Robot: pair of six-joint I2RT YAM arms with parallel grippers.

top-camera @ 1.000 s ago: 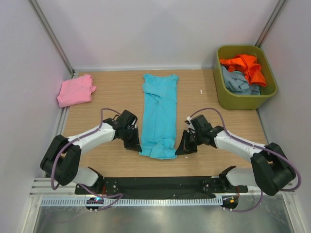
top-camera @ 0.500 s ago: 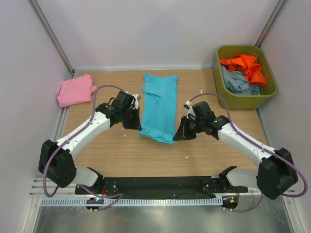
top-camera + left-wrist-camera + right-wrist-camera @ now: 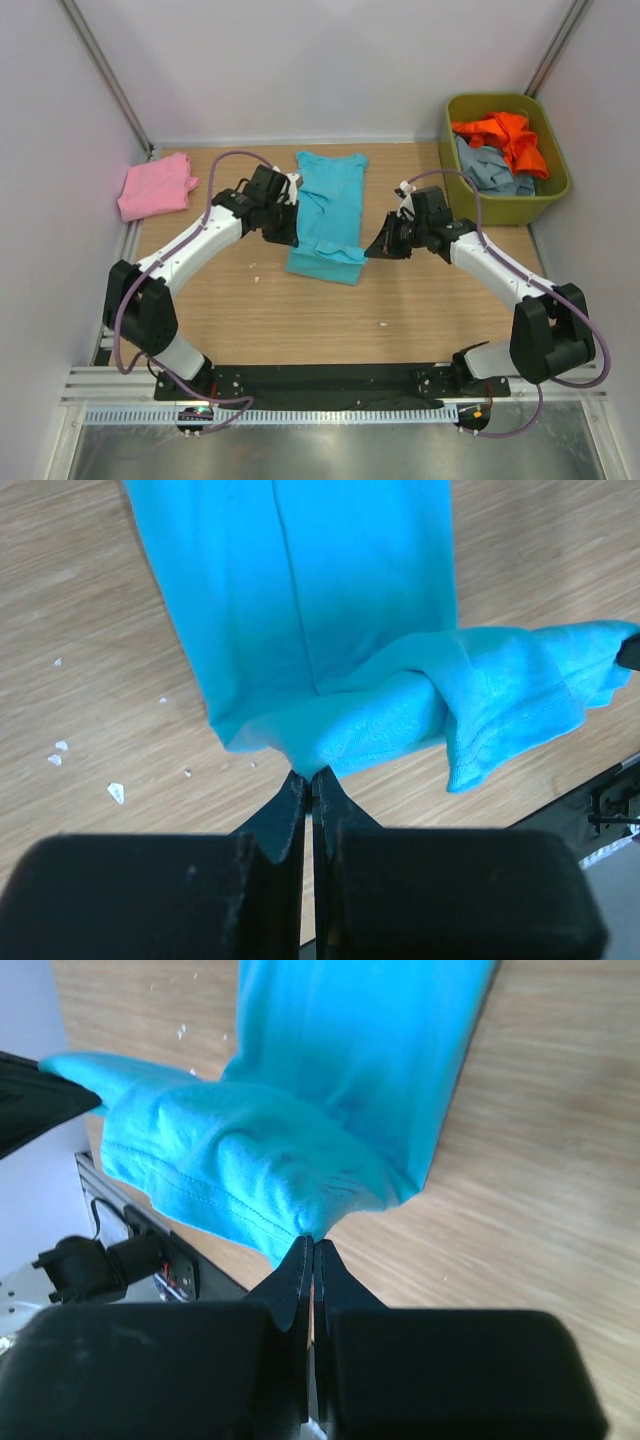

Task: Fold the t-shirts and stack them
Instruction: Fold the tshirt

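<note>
I see the turquoise t-shirt [image 3: 328, 215] lying in the middle of the table [image 3: 430, 300], its long axis running near to far with the collar end at the far side. It is folded narrow, so it reads as a long strip. The near end is lifted off the wood and doubled back over the strip, so a fold forms the nearest edge.

My left gripper [image 3: 292, 238] is at the strip's left side. In its wrist view the fingers are pressed together at the tips [image 3: 311, 780] with the turquoise hem [image 3: 330, 610] pinched between them, the cloth bunching to the right of the pinch.

My right gripper [image 3: 372, 252] is at the strip's right side. Its wrist view shows the same: jaws closed down to a sliver [image 3: 312, 1245], a corner of the stitched hem [image 3: 350, 1080] caught at the tips.

The pink t-shirt [image 3: 155, 187] sits folded at the far left of the table, well apart from both arms. The orange t-shirt [image 3: 505, 135] and a grey-blue t-shirt [image 3: 490, 172] lie crumpled in the olive-green bin [image 3: 455, 190] at the far right.
</note>
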